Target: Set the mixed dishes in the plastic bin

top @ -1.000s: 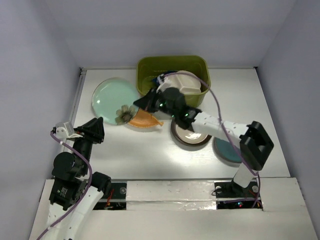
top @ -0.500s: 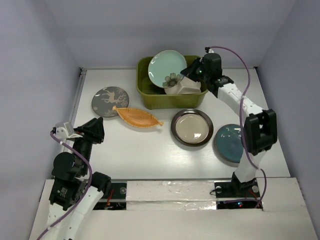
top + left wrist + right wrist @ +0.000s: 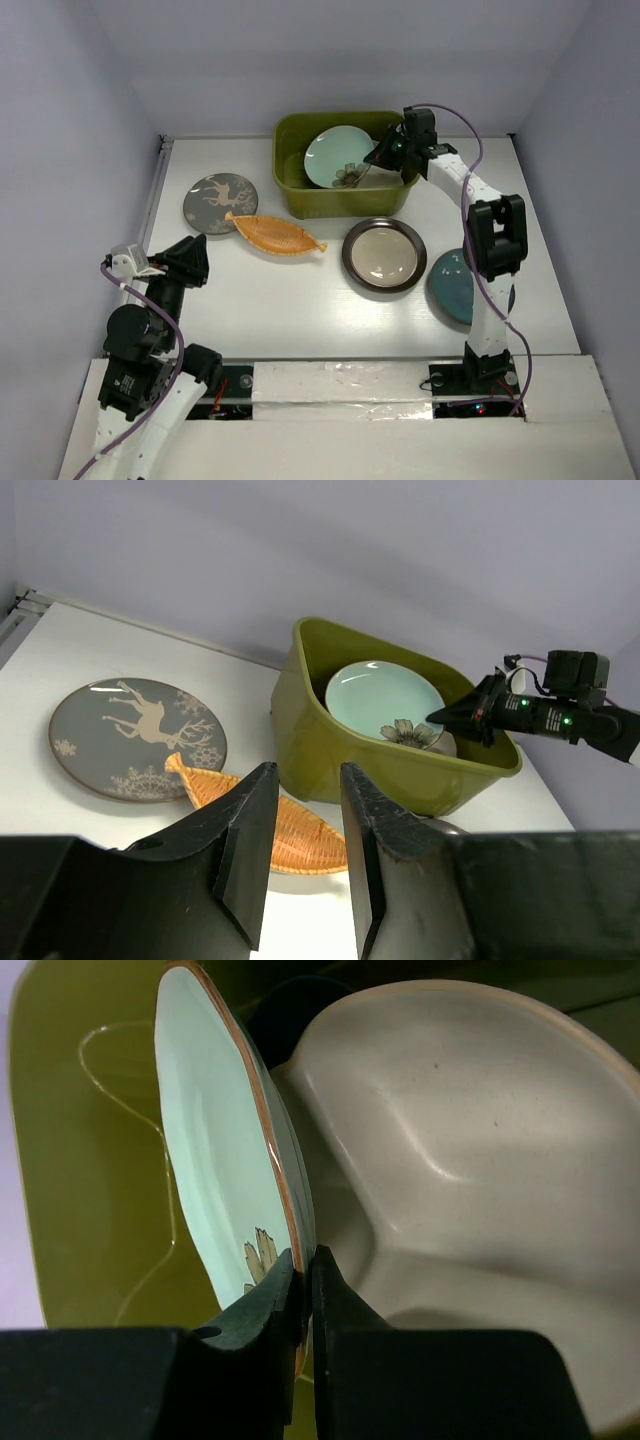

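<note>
The olive-green plastic bin [image 3: 345,204] stands at the back middle; it also shows in the left wrist view [image 3: 330,750]. My right gripper [image 3: 380,158] [image 3: 305,1256] is shut on the rim of the greenish flower plate [image 3: 335,157] [image 3: 215,1150], holding it tilted inside the bin against the cream compartment dish [image 3: 470,1140]. On the table lie the grey deer plate [image 3: 220,203], orange leaf plate [image 3: 278,236], brown-rimmed cream plate [image 3: 383,255] and teal plate [image 3: 452,288]. My left gripper [image 3: 198,250] [image 3: 305,776] is open and empty at the near left. The dark blue plate is mostly hidden.
White walls close in the table on the left, back and right. The right arm [image 3: 490,240] reaches over the teal plate's side of the table. The left arm's base [image 3: 237,383] sits at the near left corner.
My right gripper carried the greenish plate from over the deer plate on the left, up across the bin, and lowered it inside. The deer plate is uncovered. The left arm has not moved.
</note>
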